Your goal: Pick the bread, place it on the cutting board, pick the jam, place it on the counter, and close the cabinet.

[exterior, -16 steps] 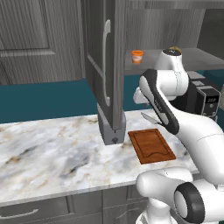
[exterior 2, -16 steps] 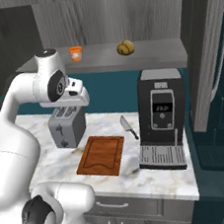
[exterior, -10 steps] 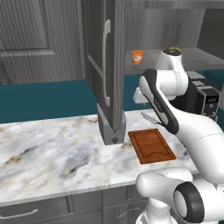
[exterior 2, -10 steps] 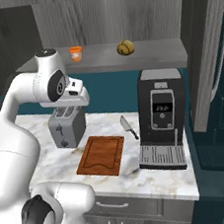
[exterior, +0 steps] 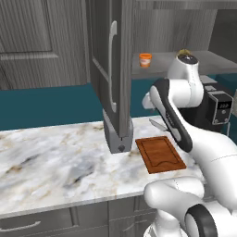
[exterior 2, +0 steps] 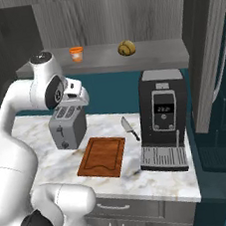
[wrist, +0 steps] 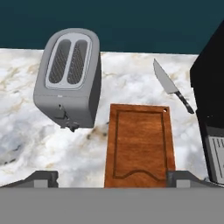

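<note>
Still untouched, the bread (exterior 2: 126, 47) sits on the cabinet shelf (exterior 2: 158, 54), right of the jam (exterior 2: 76, 53), above the cutting board (exterior 2: 103, 156). My gripper (wrist: 112, 179) hangs released over that board, so bread lies up and ahead. Roundish lump; no long axis I can read.

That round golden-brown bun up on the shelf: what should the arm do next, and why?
Probably rise toward the round golden-brown bun on the grey shelf. The open pincer hangs empty above the bare reddish-brown wooden cutting board, well below it.
</note>
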### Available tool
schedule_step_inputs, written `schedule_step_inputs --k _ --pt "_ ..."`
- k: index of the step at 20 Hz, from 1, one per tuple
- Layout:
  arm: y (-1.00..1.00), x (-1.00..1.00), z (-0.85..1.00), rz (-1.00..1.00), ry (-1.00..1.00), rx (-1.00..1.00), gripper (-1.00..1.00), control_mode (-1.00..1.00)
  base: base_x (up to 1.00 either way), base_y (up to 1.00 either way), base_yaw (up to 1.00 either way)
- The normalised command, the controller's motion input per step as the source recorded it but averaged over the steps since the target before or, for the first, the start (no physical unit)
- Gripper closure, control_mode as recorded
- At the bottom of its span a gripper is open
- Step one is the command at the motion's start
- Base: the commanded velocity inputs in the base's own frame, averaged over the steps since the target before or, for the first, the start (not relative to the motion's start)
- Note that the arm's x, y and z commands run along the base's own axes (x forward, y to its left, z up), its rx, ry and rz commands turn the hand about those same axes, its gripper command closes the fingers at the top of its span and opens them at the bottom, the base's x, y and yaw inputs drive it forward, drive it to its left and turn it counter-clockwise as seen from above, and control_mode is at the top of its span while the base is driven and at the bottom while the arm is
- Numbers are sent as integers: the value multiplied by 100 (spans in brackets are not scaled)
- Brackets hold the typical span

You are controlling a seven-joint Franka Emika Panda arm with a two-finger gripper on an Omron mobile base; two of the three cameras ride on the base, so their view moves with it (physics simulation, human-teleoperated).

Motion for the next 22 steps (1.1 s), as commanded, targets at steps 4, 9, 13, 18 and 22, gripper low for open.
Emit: schedule_step_inputs --k 4,9,13,18,22 --pt "0 -22 1 0 -25 0 -100 -100 0 0 0" --pt "0 -23 5 0 -21 0 -100 -100 0 0 0" --pt "0 -11 11 0 -17 0 -100 -100 0 0 0" --pt "0 -9 23 0 -13 0 -100 -100 0 0 0" --pt "0 -2 30 0 -8 0 -100 -100 0 0 0"
